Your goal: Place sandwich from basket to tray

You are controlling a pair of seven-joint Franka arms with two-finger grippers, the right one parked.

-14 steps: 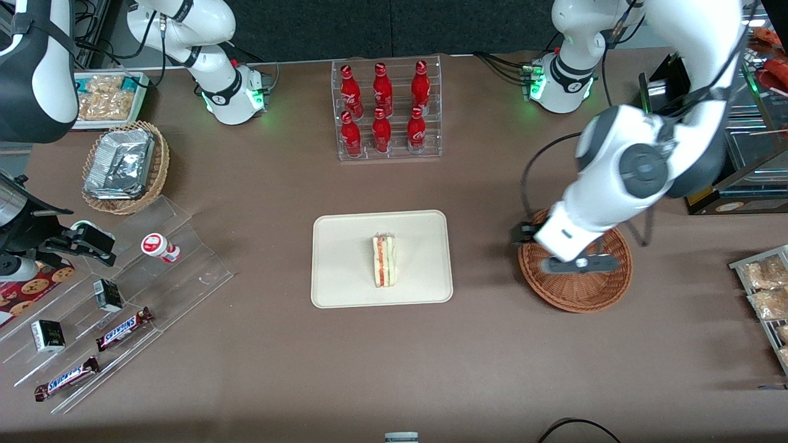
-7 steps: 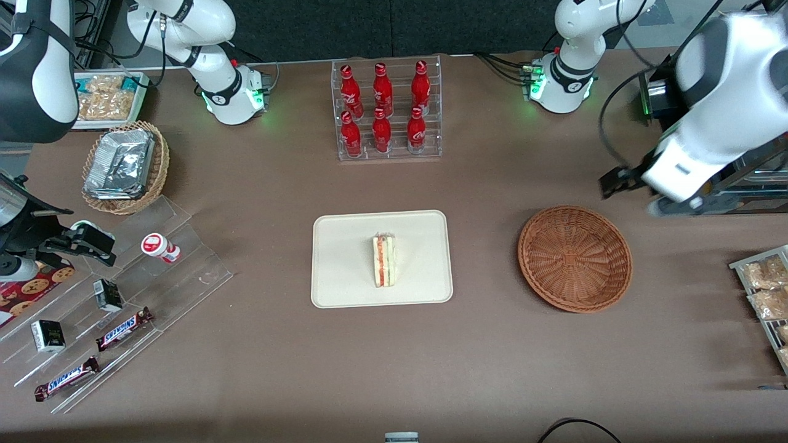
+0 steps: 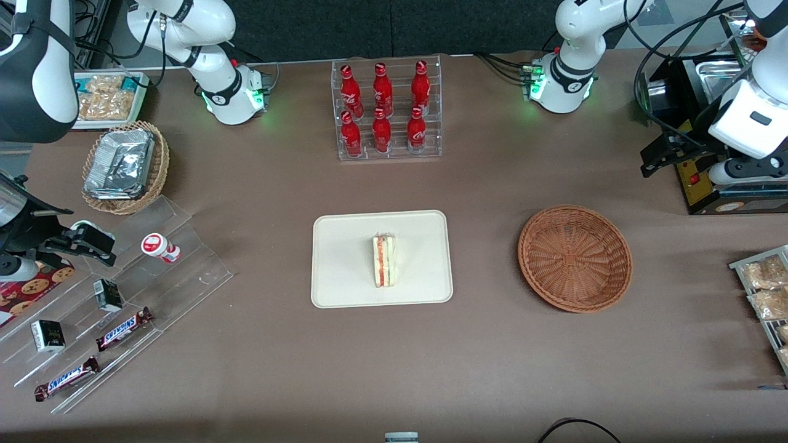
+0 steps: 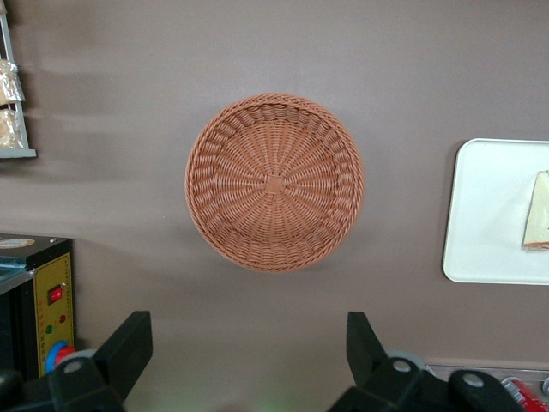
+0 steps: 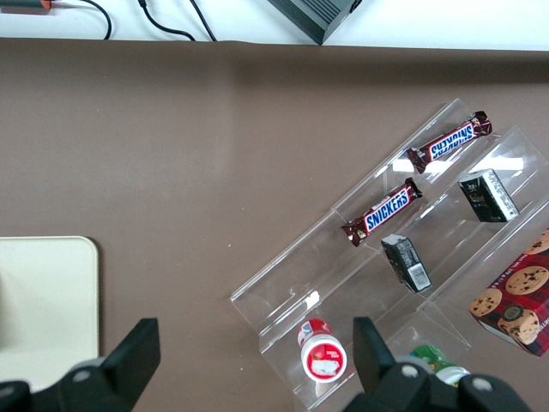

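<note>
The sandwich [image 3: 386, 261], a white bread wedge with red and green filling, lies on the cream tray [image 3: 345, 246] in the middle of the table. The reddish-brown wicker basket [image 3: 575, 258] stands empty beside the tray, toward the working arm's end. My left gripper [image 3: 742, 174] hangs raised near the black appliance, farther from the front camera than the basket. In the left wrist view the gripper [image 4: 249, 352] is open and empty, its fingers [image 4: 129, 343] wide apart, with the basket [image 4: 274, 182], the tray [image 4: 489, 215] and the sandwich [image 4: 539, 210] all in sight.
A clear rack of red bottles [image 3: 386, 111] stands farther back than the tray. A black appliance [image 3: 708, 184] and a tray of snack packs [image 3: 763, 289] sit at the working arm's end. A tan foil-pack basket [image 3: 126, 166] and a clear stepped stand [image 3: 123, 295] sit toward the parked arm's end.
My left gripper has risen from just above the basket and swung away toward the working arm's end, beside the black appliance. The sandwich stays on the tray.
</note>
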